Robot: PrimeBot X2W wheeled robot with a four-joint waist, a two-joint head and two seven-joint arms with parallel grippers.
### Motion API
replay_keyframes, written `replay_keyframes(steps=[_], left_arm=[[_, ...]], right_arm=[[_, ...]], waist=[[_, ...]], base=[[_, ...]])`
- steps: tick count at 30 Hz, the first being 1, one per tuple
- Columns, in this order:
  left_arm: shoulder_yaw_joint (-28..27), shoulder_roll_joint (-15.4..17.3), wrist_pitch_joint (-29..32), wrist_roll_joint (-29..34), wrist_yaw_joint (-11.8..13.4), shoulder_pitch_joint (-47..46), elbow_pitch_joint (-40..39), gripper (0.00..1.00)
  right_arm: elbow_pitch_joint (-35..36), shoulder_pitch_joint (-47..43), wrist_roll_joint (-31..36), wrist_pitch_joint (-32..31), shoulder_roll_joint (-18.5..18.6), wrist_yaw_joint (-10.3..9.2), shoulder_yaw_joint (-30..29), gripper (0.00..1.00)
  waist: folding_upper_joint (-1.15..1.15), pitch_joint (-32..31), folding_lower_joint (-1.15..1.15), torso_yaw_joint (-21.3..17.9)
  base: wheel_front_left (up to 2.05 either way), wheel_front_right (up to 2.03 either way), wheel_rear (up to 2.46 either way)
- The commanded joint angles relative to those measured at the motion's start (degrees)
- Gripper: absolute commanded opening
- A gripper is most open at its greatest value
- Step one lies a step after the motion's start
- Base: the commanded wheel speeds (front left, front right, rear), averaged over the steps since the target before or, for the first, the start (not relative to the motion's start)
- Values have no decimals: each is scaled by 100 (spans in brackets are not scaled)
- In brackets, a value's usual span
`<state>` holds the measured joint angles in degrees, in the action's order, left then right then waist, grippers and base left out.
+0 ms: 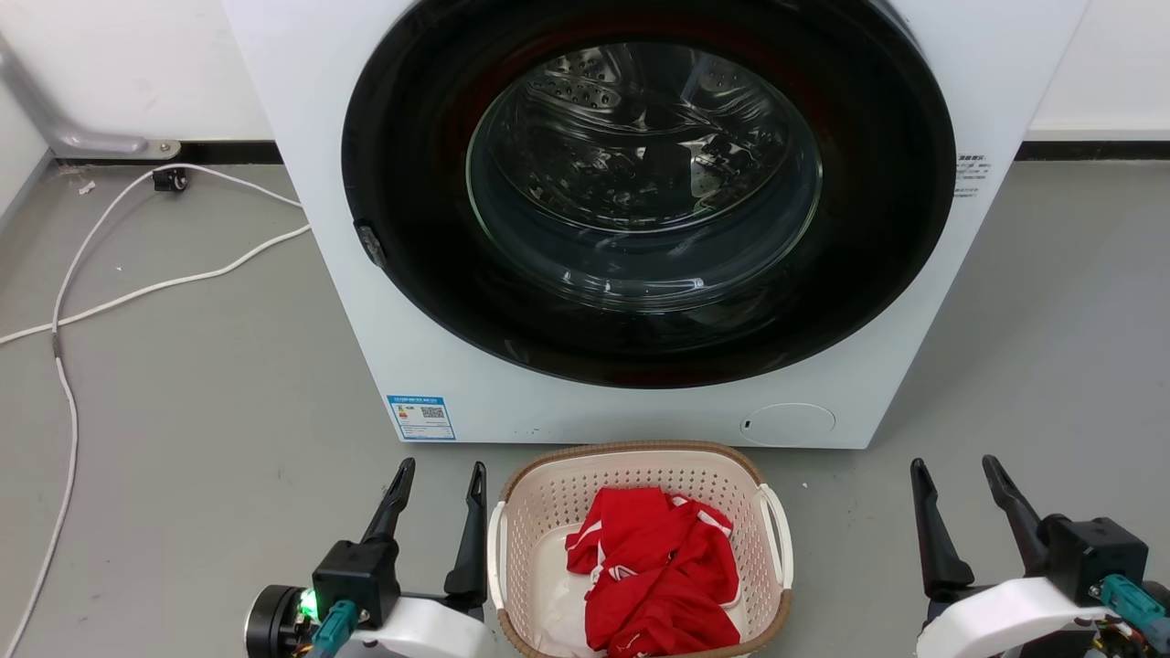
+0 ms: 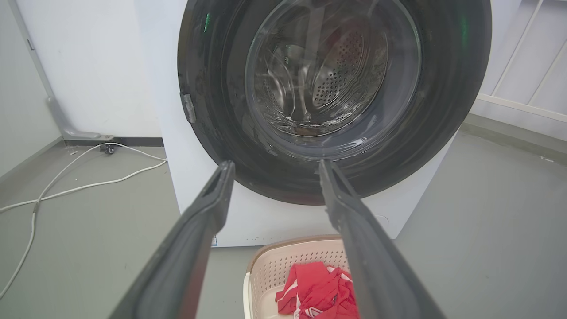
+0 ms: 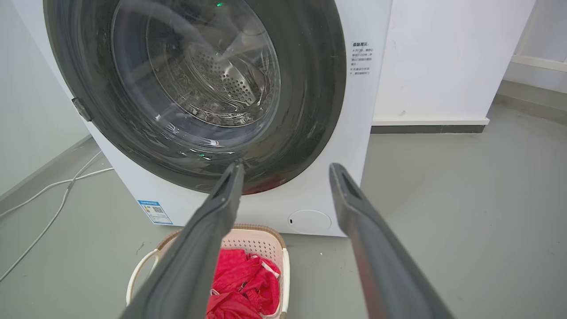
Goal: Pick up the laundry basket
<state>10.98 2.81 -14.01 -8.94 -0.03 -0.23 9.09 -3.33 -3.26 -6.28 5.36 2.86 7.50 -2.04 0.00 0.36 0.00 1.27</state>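
The cream laundry basket [image 1: 548, 498] with a brown rim and white side handles stands on the floor just before the washing machine, holding a red garment [image 1: 654, 571]. My left gripper [image 1: 439, 471] is open, just left of the basket's left handle. My right gripper [image 1: 955, 466] is open too, some way right of the basket, apart from it. The left wrist view has the basket [image 2: 283, 266] low between the fingers [image 2: 195, 235]. In the right wrist view, the basket [image 3: 257, 239] sits lower left, partly behind the left finger [image 3: 208, 239].
A white front-loading washing machine [image 1: 384, 320] with a round dark glass door shut stands right behind the basket. A white cable [image 1: 137, 292] trails over the grey floor at left. Open floor lies right of the machine.
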Motion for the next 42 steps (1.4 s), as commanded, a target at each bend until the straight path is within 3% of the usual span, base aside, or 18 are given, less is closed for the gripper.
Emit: replay_keyframes(steps=[1, 10, 29, 37, 42], left_arm=[[20, 14, -40, 88, 4, 59, -1, 100], [100, 14, -133, 304, 56, 67, 73, 100], [110, 13, -121, 10, 55, -60, 229, 100], [223, 13, -121, -174, 107, -278, 562, 100], [329, 13, -121, -463, 136, -669, 1341, 100]], right_arm=[[10, -48, 110, 47, 4, -2, 3, 100], [28, -83, 307, 127, 4, -2, 1, 100], [-90, -32, 105, 124, 3, -2, 7, 100], [-161, 173, 16, -24, 3, -2, 69, 100], [-481, 480, -11, -157, 3, -2, 134, 100]], waist=[[0, -2, 0, -1], [0, -18, 0, 10], [0, 4, 0, 28], [0, 577, 0, -34], [0, 1330, 0, -159]], base=[[0, 0, 0], [0, 0, 0], [0, 0, 0], [0, 0, 0], [0, 0, 0]])
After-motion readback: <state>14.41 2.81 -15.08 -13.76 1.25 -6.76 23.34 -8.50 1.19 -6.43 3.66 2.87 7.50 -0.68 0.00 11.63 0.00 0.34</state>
